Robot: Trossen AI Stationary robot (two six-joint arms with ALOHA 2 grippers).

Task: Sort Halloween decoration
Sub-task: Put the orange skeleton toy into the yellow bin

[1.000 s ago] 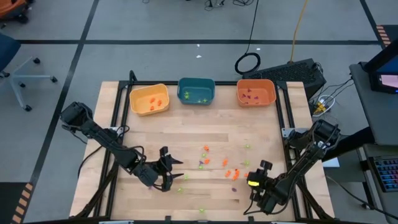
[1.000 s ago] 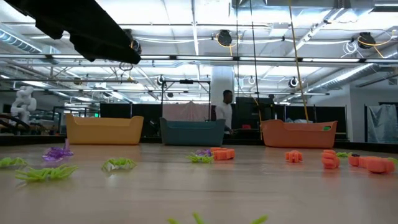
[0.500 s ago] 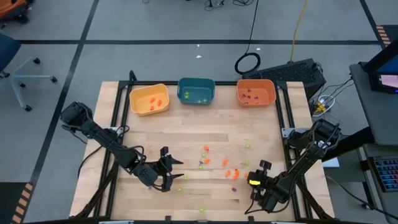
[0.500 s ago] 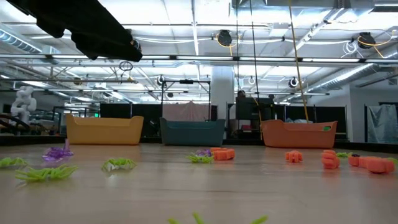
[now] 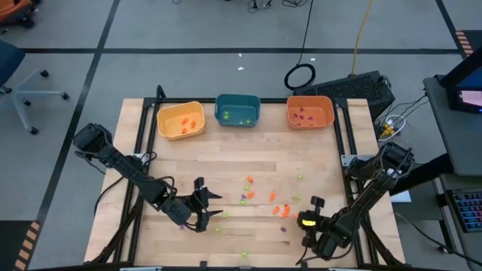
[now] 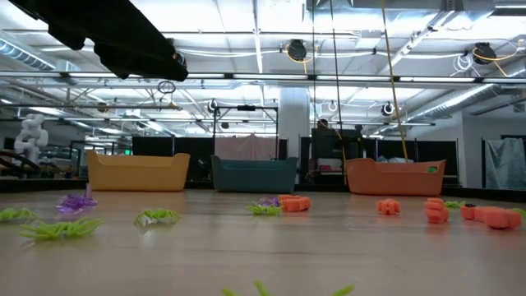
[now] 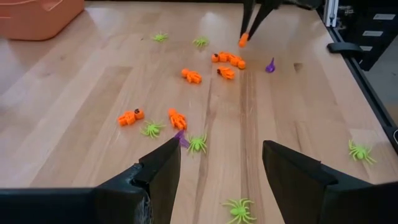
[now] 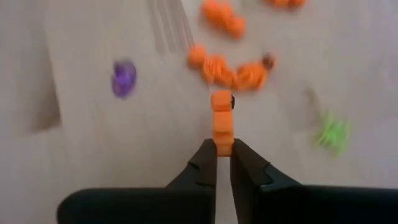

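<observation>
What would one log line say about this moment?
right gripper: shut on orange trinket, near table's front right | left gripper: open, waiting over front left | yellow bin: holds orange pieces

Orange, green, purple trinkets [image 7: 189, 75]; yellow [image 5: 181, 120], teal [image 5: 238, 110], orange bins [image 5: 309, 112].

This is a robotics lab or industrial test hall. A wooden table [image 5: 188, 169] stands on a grey concrete floor marked with dark tape lines [image 5: 98, 53]. Beyond the table, ahead of the arms, exposed ceiling trusses with strip lights [image 6: 271, 78] and hanging cables span a large open room. To the right arm's side sit a cabled equipment bench [image 5: 459, 113] and a keyboard [image 5: 468, 207].
</observation>
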